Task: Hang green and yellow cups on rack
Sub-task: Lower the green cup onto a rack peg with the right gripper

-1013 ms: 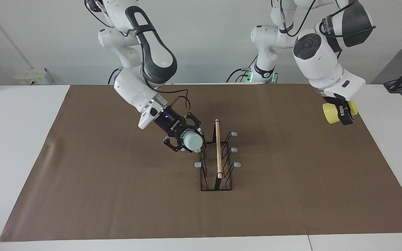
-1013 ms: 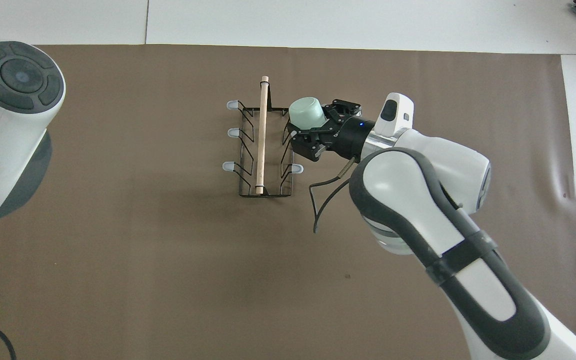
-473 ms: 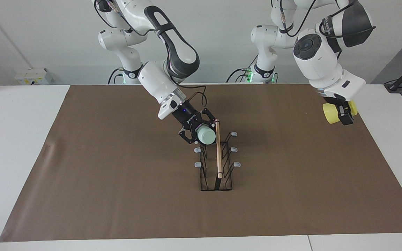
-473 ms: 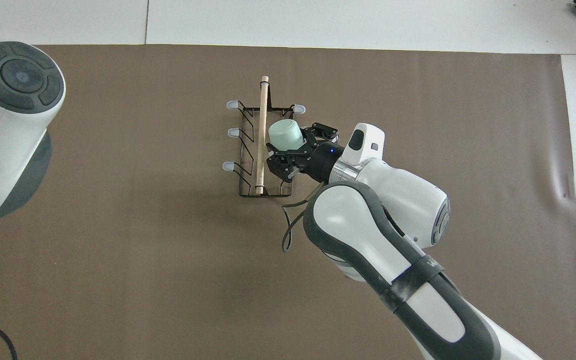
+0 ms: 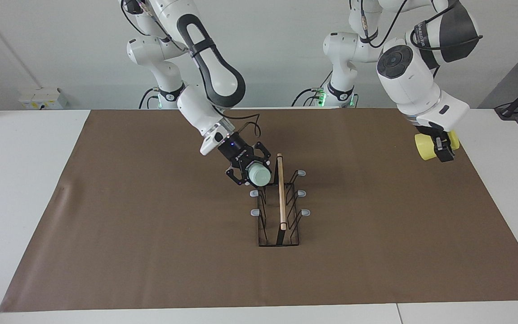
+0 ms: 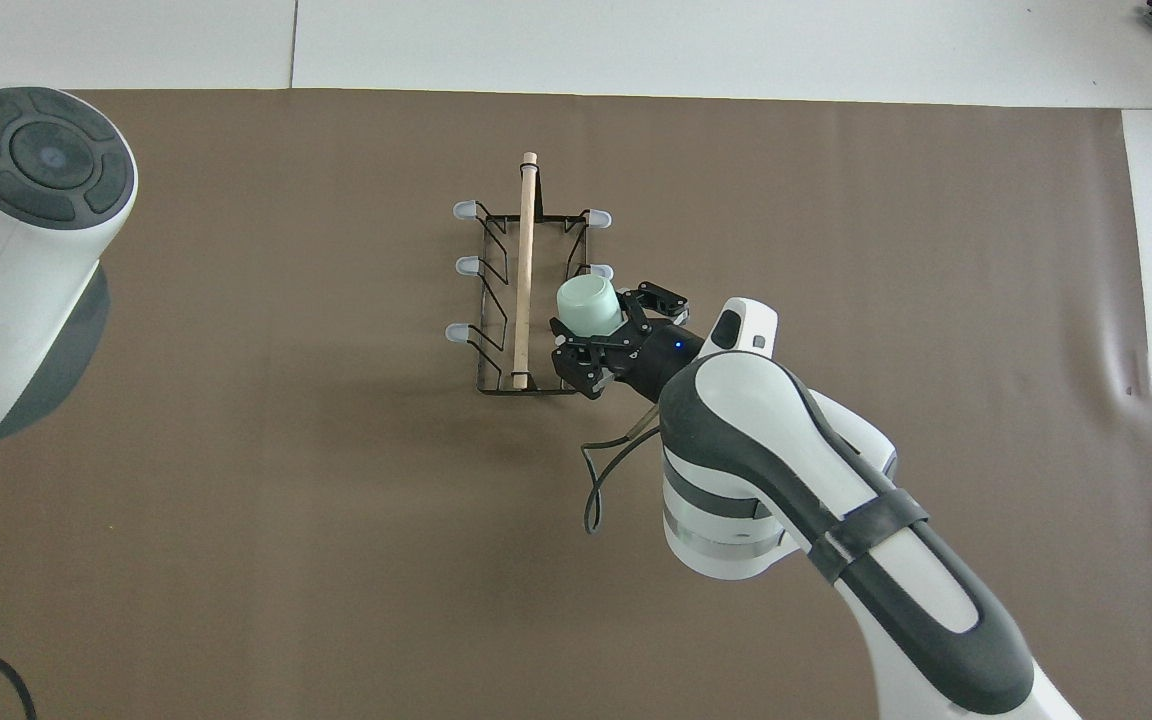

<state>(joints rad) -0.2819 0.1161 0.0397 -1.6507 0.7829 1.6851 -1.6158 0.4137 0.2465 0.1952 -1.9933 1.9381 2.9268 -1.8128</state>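
Mint-green cup (image 5: 259, 174) now nearer robots beside black wire rack (image 5: 279, 211)

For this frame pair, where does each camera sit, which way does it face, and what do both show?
Facing view: high across the table, looking at the robots; both arms show in part, left gripper holding the yellow cup.
Overhead view: high above the robots' end, looking steeply down; the right arm and the left arm's housing show.
Shared: rack, right gripper holding the green cup.

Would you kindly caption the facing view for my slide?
Right end effector carries green cup to rack; left end effector holds yellow cup.
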